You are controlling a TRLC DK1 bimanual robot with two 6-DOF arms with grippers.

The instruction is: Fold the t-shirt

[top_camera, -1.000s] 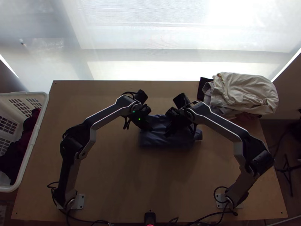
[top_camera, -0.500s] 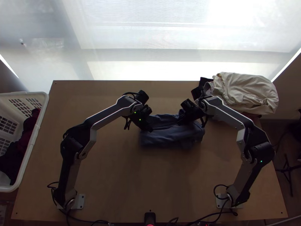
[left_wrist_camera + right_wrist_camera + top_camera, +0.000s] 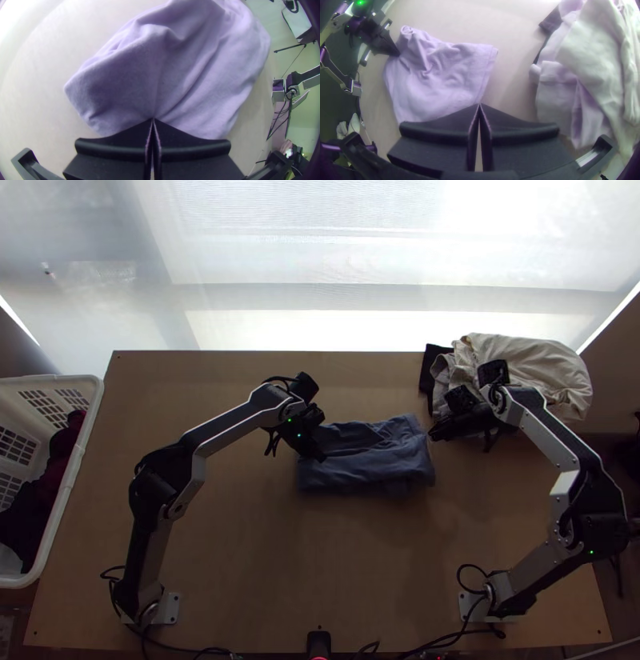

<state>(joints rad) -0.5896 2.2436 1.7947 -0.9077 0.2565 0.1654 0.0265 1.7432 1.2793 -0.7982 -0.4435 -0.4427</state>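
T-shirt (image 3: 372, 462), blue-grey, lies folded into a small, roughly rectangular bundle near the middle of the worktop (image 3: 240, 564), its longer sides running across from left to right. Its near edge is fairly straight; its upper layer is creased, with soft ripples towards the far side.

My left end effector (image 3: 322, 456) is at the shirt's left end, its two fingers (image 3: 116, 133) brought together on a pinch of the cloth; in my left wrist view, creases spread out from the tips. My right end effector (image 3: 433, 434) is just beside the shirt's right end, apart from the cloth, its fingers (image 3: 520, 123) closed against each other at the tips with nothing between them.

Further to the right, at the far right corner of the worktop, a loose pile of clothes is heaped: a cream cloth (image 3: 520, 368) lies bunched on top, with a pale grey cloth (image 3: 441, 372) showing beneath it and a dark cloth (image 3: 432, 358) at its left side. My right arm reaches over part of that pile.

Off the worktop's left edge stands a white basket (image 3: 76, 456) with slotted walls, holding dark and deep red clothes (image 3: 60, 456). A small black device (image 3: 318, 642) sits at the middle of the near edge.
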